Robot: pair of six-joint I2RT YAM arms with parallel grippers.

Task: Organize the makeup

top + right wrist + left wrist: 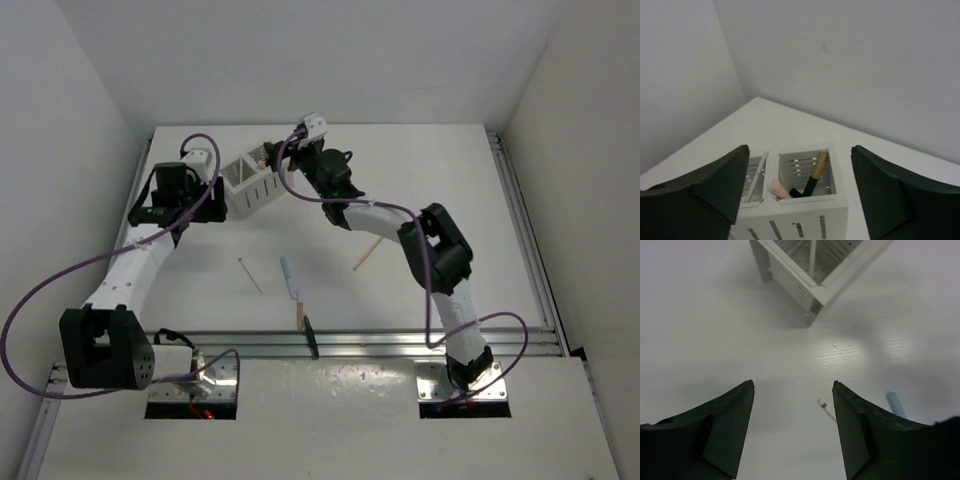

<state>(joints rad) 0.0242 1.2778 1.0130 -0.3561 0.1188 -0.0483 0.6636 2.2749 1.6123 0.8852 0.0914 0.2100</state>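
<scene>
Sticks sit inside the white slotted plastic box (810,220) to stay tidy: a gold-and-black stick (816,172) and a pink stick (777,189). The right gripper (797,150) hangs above it, fingers wide apart, holding nothing. The left gripper (793,385) is open and empty too. A pale blue stick (288,275) and a peach stick (367,254) lie on the white table (450,200).

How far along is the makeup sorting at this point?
Partly done. The white box holds a white stick in one compartment, and a pink stick and black-gold pencil in the other. Nothing is in hand: the right pincer hangs open above the box, and the left pincer is open and empty. Left on the table: thin pale stick, blue stick, peach stick, black stick, tan stick.
</scene>
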